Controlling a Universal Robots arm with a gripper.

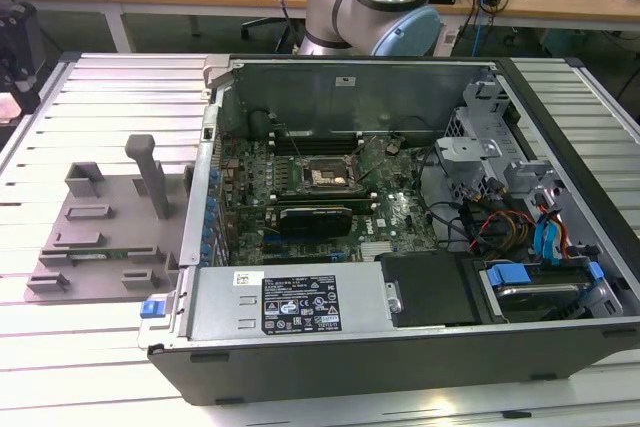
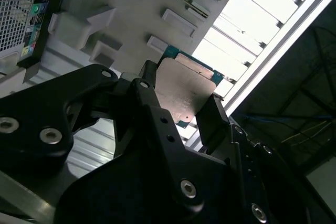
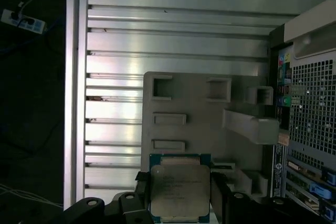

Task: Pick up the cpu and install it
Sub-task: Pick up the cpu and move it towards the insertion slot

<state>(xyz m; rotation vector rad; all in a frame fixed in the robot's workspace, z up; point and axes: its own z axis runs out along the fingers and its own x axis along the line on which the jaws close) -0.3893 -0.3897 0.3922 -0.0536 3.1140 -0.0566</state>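
The cpu [image 3: 179,188] [image 2: 185,88], a flat square chip with a silvery-grey top and a thin green edge, sits between my gripper's two black fingers [image 3: 140,182] [image 2: 212,115]. My gripper [image 3: 179,195] [image 2: 181,103] is shut on the cpu, one finger on each of two opposite edges. Behind the chip, both wrist views show the grey plastic tray [image 3: 199,108] [image 2: 131,3] on the slatted metal table. In the exterior view the tray [image 1: 100,237] lies at the left of the open computer case, and the black square socket [image 1: 325,177] lies on the motherboard inside the case.
The open computer case [image 1: 400,347] holds a graphics card [image 1: 315,217], cables and drive bays [image 1: 540,277]. Its perforated rear wall [image 3: 312,103] stands close beside the tray. The slatted table's edge [image 3: 76,103] drops to a dark floor. An upright post [image 1: 150,177] rises from the tray.
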